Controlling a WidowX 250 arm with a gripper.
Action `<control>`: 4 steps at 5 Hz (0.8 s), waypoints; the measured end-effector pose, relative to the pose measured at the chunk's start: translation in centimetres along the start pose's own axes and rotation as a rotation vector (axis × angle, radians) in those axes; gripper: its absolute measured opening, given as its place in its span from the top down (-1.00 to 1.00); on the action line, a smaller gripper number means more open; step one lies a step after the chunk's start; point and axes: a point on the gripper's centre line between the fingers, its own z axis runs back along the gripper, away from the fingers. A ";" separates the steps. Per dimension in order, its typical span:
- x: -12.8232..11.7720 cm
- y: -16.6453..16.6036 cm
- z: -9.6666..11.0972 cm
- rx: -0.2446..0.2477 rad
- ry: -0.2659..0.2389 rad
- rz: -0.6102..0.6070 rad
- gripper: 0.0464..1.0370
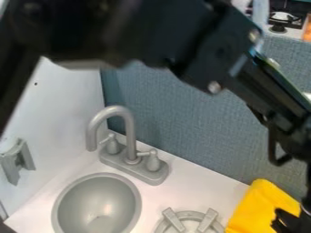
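The black gripper is at the lower right edge, at the end of the arm that crosses the top of the view and bends down the right side. It hangs over or against a yellow cloth, which lies on the white counter by the blue-grey wall. Whether it touches or holds the cloth I cannot tell. Left of the cloth is a grey stove burner, partly cut off by the bottom edge.
A grey sink bowl sits at the lower left, with a grey faucet standing behind it. A grey bracket is on the white side wall. The blue-grey wall bounds the counter at the back.
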 end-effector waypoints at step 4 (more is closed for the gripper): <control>0.4 -1.1 -5.2 -0.043 0.129 -0.151 0.05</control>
